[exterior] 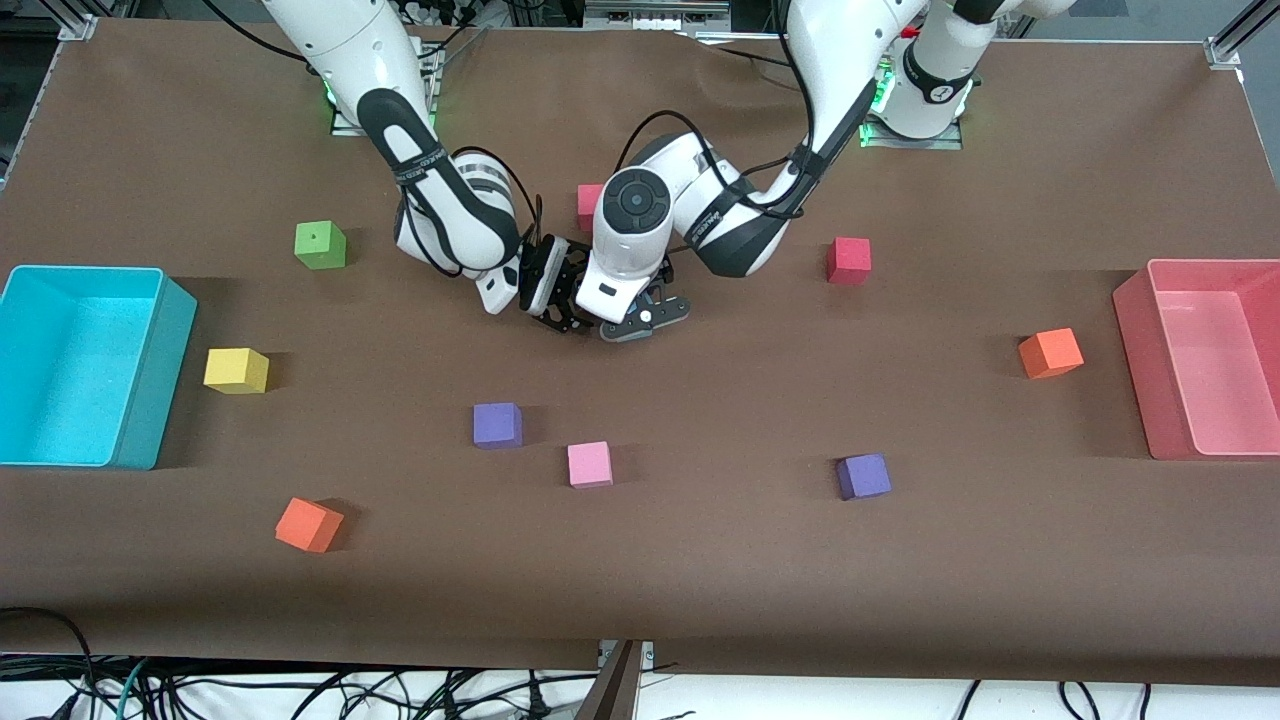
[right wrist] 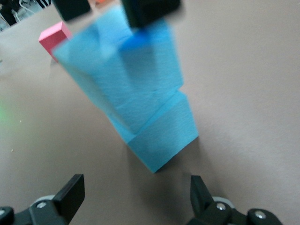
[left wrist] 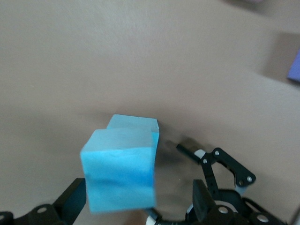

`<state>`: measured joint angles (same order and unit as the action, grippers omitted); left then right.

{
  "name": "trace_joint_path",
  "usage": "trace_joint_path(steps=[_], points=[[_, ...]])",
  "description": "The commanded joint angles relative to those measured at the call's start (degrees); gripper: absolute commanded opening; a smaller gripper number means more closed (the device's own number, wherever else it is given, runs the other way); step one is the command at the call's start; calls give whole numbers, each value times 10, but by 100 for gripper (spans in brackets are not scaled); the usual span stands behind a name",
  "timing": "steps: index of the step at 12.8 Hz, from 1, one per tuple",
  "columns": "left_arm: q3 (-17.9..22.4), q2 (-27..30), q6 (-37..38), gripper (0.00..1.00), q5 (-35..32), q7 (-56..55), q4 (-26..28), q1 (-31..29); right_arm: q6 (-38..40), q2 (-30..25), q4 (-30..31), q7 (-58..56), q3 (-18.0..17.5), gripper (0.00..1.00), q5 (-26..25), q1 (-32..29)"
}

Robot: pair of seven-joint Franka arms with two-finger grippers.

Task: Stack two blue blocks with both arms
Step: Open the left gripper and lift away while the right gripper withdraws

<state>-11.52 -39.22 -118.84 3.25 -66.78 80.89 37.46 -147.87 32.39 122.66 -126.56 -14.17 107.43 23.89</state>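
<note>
Left wrist view shows the two blue blocks (left wrist: pixel 123 176) stacked, the upper sitting askew between the left gripper (left wrist: pixel 140 201)'s released jaws. They look light, matte and slightly soft, best pinched on flat side faces. Right gripper (right wrist: pixel 136 194) hangs beside them, jaws spread, blocks just ahead on the table (exterior: pixel 700 560).

Two small sky-blue cubes, matte and alike in size, stand one on the other in the middle of the table, hidden in the front view. The lower blue block (right wrist: pixel 166 136) rests flat on the brown cloth. The upper blue block (right wrist: pixel 124 75) sits on top of it, turned a little so its edges do not line up — one corner overhangs. From the left wrist view the upper cube (left wrist: pixel 121 173) covers most of the lower one (left wrist: pixel 133 124).
</note>
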Motion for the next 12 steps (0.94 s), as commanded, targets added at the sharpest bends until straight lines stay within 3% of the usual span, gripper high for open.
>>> trace_joint_path(steps=[1,3,6,10,12], points=[[0,62,70,100,0,26,14,-36,18,-36,20,19,10,100,9,3],[-2,108,129,100,0,107,22,-79,19,-79,51,93,10,100,1,1],[-3,182,236,100,1,203,21,-173,58,-137,92,233,10,100,-71,-19],[4,258,333,100,0,329,20,-305,150,-174,110,404,12,100,-225,-66],[33,276,351,100,0,434,27,-342,200,-203,108,512,23,100,-335,-91]])
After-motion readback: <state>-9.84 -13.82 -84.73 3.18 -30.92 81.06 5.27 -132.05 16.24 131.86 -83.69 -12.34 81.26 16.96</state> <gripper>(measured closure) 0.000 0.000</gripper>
